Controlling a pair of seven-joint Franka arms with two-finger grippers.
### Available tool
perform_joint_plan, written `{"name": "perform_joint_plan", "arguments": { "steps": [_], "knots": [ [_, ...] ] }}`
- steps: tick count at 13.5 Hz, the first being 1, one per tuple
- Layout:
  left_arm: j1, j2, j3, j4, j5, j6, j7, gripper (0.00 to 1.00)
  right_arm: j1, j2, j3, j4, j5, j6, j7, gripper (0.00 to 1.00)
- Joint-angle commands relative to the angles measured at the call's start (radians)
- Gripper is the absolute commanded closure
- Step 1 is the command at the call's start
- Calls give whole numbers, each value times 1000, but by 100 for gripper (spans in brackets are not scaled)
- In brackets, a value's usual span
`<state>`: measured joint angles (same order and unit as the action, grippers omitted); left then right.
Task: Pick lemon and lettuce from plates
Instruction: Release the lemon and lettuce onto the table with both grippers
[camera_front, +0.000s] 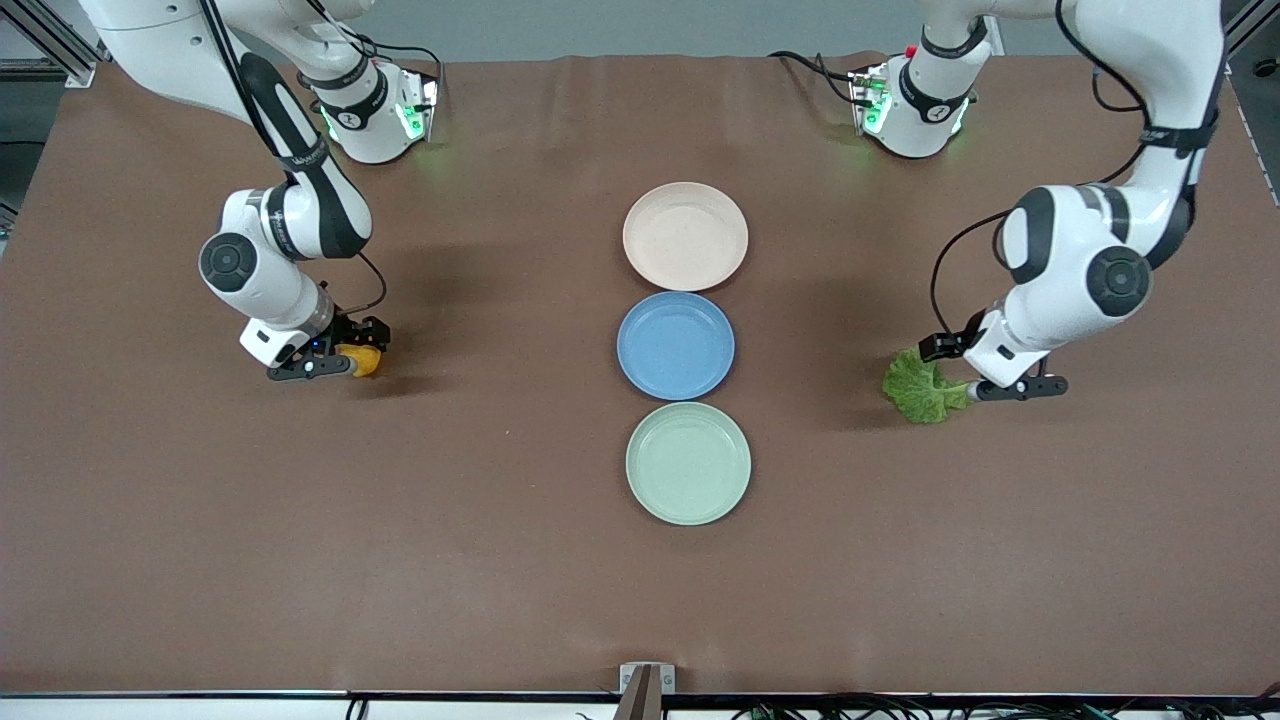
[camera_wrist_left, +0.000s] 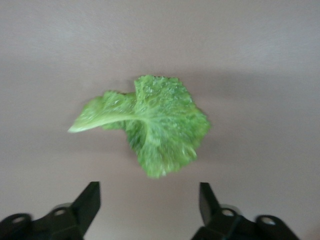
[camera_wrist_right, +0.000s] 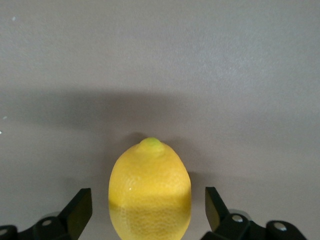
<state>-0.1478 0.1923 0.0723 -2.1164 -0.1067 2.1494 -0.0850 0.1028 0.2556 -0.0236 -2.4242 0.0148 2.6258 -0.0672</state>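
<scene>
The lemon (camera_front: 362, 360) lies on the brown table toward the right arm's end, off the plates. In the right wrist view the lemon (camera_wrist_right: 150, 192) sits between the spread fingers of my right gripper (camera_wrist_right: 148, 200), with a gap on each side. My right gripper (camera_front: 345, 362) is low at the table. The lettuce (camera_front: 920, 388) lies flat on the table toward the left arm's end. My left gripper (camera_front: 1000, 385) is open and empty well above the lettuce. In the left wrist view the lettuce (camera_wrist_left: 150, 125) lies clear of the left gripper (camera_wrist_left: 148, 192). The beige-pink plate (camera_front: 685, 235) and mint green plate (camera_front: 688, 463) are empty.
An empty blue plate (camera_front: 675, 345) lies between the two task plates in a row down the table's middle. The arms' bases (camera_front: 375, 110) stand along the edge farthest from the front camera.
</scene>
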Motion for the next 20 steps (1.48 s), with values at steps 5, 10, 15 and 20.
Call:
{"name": "perform_joint_plan", "arguments": {
  "steps": [5,10,15,20],
  "knots": [
    [44,-149,12,228,-14,-344,7,0,-3,-44,4,406,8,-554,-5,0],
    [44,-154,53,429,-5,-500,2,0,-6,-52,1,667,-6,-895,47,0],
    [44,-154,73,564,70,-543,11,0,-43,-73,-3,894,-22,-1141,36,0],
    [42,-154,78,599,85,-562,14,0,-31,-44,2,1041,-105,-1270,46,0]
  ]
}}
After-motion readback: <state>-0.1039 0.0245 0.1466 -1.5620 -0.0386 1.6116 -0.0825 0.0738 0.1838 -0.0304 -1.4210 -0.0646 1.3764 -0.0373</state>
